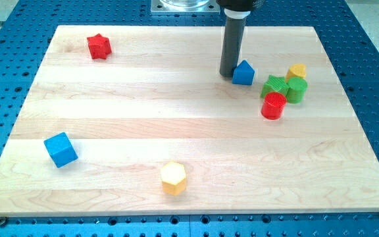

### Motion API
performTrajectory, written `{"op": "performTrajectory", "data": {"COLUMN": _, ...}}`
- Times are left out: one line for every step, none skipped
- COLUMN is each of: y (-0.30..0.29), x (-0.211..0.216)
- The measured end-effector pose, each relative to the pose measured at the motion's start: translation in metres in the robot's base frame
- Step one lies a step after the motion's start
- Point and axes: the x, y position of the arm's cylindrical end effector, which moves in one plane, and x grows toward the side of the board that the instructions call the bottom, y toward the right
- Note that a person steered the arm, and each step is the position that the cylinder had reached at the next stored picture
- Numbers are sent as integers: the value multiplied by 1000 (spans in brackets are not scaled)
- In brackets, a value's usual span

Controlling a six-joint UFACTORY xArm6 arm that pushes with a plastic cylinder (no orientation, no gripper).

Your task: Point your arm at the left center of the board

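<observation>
One view only, looking down and across the wooden board (176, 85) on its blue perforated table (374, 39).

My tip (228, 73) stands in the far half, right of centre, touching or just beside the left face of a small blue block (243, 73) with a peaked top. No claw on this rig: only a plain dark rod, so nothing to open, close or hold.

Right cluster, near the board's right side:
- green star block (274, 85)
- green cylinder (297, 90), touching the star
- yellow block (297, 71), just behind the green cylinder, shape unclear
- red cylinder (273, 106), just in front of the star

Elsewhere:
- red star block (99, 46), far left corner
- blue cube (60, 149), near left
- yellow hexagonal block (174, 178), near edge, a little left of centre

Target is the left centre of the board, roughly midway down the left edge, between the red star and the blue cube. That spot looks bare.

Judgement on doing it well: pull off the blue block leftward, not through it. A straight diagonal toward the near left appears free of blocks. Stop between the red star and the blue cube, well apart from both, inside the board's edge. The main risk is overshooting toward the blue cube and nudging it.
</observation>
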Motion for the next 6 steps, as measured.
{"op": "performTrajectory", "data": {"y": 38, "x": 3}}
{"op": "performTrajectory", "data": {"y": 49, "x": 3}}
{"op": "performTrajectory", "data": {"y": -12, "x": 23}}
{"op": "performTrajectory", "data": {"y": -68, "x": 69}}
{"op": "performTrajectory", "data": {"y": -115, "x": 62}}
{"op": "performTrajectory", "data": {"y": -184, "x": 47}}
